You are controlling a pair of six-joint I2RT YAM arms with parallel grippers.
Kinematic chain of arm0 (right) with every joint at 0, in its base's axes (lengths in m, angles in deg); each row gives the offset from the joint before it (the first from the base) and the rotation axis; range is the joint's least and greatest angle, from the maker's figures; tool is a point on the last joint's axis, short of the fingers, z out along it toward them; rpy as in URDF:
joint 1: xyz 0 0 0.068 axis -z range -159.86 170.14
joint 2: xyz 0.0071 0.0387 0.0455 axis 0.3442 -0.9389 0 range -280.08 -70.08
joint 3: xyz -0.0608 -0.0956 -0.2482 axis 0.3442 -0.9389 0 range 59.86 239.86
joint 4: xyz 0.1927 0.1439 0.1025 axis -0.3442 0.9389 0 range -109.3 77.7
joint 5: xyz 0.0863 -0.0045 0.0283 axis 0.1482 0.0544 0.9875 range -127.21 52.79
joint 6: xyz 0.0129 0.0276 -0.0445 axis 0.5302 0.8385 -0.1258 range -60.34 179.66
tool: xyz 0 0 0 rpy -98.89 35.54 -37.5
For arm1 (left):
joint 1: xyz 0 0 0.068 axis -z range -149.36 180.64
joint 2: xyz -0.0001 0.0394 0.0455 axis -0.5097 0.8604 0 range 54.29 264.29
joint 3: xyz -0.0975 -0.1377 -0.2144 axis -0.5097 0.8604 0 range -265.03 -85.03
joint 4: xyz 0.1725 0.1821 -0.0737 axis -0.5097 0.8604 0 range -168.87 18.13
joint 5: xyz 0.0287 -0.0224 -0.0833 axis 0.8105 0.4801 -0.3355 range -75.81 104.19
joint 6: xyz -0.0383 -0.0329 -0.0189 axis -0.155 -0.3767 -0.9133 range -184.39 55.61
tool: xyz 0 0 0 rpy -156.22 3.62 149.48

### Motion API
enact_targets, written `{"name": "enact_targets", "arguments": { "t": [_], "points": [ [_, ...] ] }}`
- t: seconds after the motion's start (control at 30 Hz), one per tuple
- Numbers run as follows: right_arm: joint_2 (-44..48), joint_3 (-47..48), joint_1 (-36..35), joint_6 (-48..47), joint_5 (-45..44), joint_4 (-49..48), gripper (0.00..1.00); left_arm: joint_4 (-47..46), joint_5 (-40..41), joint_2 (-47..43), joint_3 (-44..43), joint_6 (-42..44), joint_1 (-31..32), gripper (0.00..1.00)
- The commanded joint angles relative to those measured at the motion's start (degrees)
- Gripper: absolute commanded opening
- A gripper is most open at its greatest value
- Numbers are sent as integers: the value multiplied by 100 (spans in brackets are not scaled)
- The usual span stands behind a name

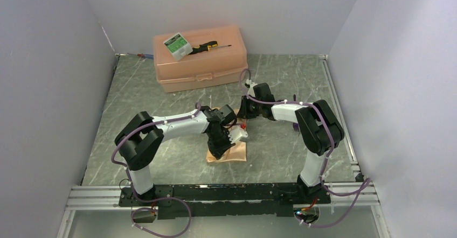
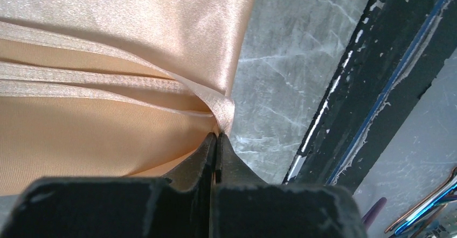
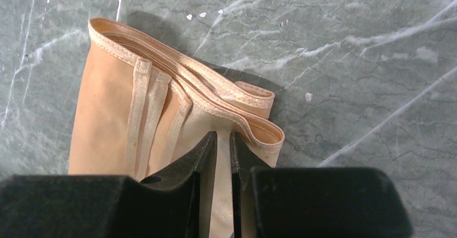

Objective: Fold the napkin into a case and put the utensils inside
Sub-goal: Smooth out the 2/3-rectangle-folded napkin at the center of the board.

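At the near edge of the table (image 1: 280, 87) I see the black rail (image 1: 226, 192) where both arms are bolted. Just beyond it, in the middle of the table, lies the napkin (image 1: 235, 153), folded into a small patch of several layers.

The left gripper (image 2: 217, 138) is down at the near end of the cloth. Its jaws are pressed fully together, and the hemmed corner of the napkin (image 2: 108, 141) runs into the fingertips, so it pinches that corner. The folds gather toward this point.

The right gripper (image 3: 222, 138) is over the far end of the napkin (image 3: 105, 130), where the stacked hems curl open. Its jaws are almost together with only a thin slit, and peach cloth shows in this slit (I cannot tell from here if a layer is really clamped or only lies under the fingers).

Far back, near the wall, stands the peach plastic box (image 1: 200, 60). On its lid lie a screwdriver (image 1: 207, 47) and a small green and white pack (image 1: 178, 46).
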Motion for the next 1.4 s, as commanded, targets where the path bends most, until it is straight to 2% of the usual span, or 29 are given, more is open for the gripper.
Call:
{"name": "enact_targets", "arguments": {
  "t": [0.0, 0.17, 0.37, 0.57, 0.7, 0.93, 1.07, 1.27, 1.37],
  "points": [
    [64, -138, 37, -42, -302, 4, 19, 257, -493, -223, -150, 246, 35, 3],
    [56, -143, 36, -19, -373, 51, 19, 403, -645, -240, 40, 402, 84, 3],
    [222, -171, 37, 28, -364, 100, 21, 53, 38, 37, 364, 546, 249, 4],
    [655, -101, 55, -55, -444, 324, 32, 16, 645, 341, 538, 691, 244, 5],
    [761, -43, 71, -67, -455, 356, 35, -55, 732, 270, 514, 596, 237, 7],
    [1235, 159, 99, -90, -579, 487, 36, 294, 538, -38, 24, 511, 139, 22],
    [1450, 213, 76, 96, -203, 368, 34, 271, 432, -235, 46, 526, 84, 25],
    [1093, 394, -372, 150, 244, 247, 35, 312, 171, -293, 46, 404, -110, 41],
    [733, 476, -583, 195, 383, 108, 32, 473, -116, -490, -122, 413, -281, 47]
  ]
}}
